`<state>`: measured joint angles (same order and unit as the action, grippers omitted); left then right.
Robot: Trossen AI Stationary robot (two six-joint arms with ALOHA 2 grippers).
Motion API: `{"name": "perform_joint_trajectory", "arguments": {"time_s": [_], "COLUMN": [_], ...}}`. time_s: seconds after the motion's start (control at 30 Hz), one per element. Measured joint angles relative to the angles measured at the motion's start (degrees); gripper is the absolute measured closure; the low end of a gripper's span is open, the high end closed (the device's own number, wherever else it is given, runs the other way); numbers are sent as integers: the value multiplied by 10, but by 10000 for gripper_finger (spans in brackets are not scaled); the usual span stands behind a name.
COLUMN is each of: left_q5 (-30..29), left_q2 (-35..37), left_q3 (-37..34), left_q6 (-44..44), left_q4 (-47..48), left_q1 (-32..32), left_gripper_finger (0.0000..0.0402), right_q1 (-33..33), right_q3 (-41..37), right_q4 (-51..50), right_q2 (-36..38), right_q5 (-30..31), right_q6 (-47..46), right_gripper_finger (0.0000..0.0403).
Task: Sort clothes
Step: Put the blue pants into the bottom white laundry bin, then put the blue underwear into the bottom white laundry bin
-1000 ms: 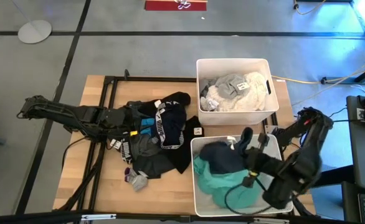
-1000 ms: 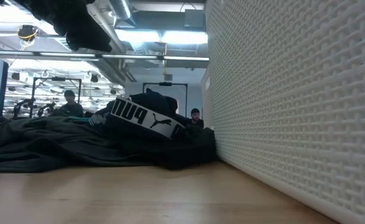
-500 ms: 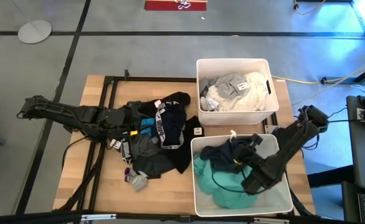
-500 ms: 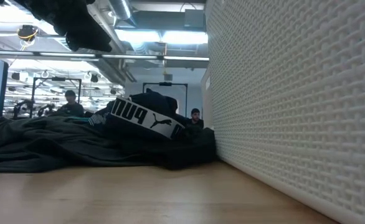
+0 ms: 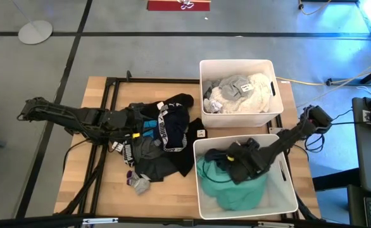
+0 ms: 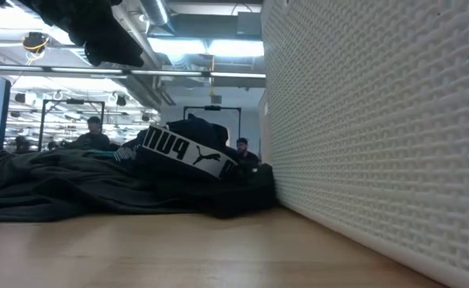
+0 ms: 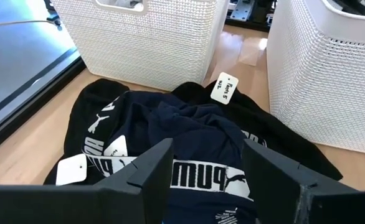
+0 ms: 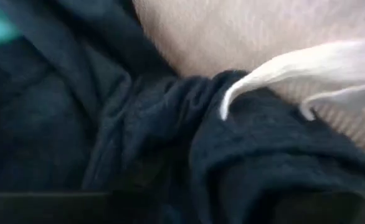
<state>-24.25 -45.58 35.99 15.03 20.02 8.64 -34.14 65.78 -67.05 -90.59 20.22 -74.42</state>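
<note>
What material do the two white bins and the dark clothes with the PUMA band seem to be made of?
The white bins look like matte moulded plastic: stiff walls with a regular woven texture. The dark clothes look like soft knit fabric, probably cotton jersey, since they fold and wrinkle loosely; the printed PUMA band seems elastic, though that is uncertain.

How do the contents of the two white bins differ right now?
The far bin holds pale clothes: white, cream and light grey. The near bin holds teal and dark navy clothes.
The right gripper reaches into the near bin; no gripper is in the far bin.
Both are white, rectangular, and stand at the table's right side.
</note>
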Motion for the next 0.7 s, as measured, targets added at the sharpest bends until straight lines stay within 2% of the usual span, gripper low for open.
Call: {"name": "perform_joint_trajectory", "arguments": {"time_s": [0.13,0.37,0.5,0.7], "left_q5": [0,0,0,0], "left_q2": [0,0,0,0], "left_q3": [0,0,0,0], "left_q6": [0,0,-2,-5], "left_q4": [0,1,1,1], "left_q1": [0,0,0,0], "left_gripper_finger": [221,221,221,221], "right_q1": [22,23,23,23], "right_q3": [4,108,187,256], "right_q4": [-8,-119,-163,-149], "right_q2": [0,0,0,1], "right_q5": [-91,-88,-48,86], "right_q6": [47,72,91,163], "right_gripper_finger": [203,174,173,173]}}
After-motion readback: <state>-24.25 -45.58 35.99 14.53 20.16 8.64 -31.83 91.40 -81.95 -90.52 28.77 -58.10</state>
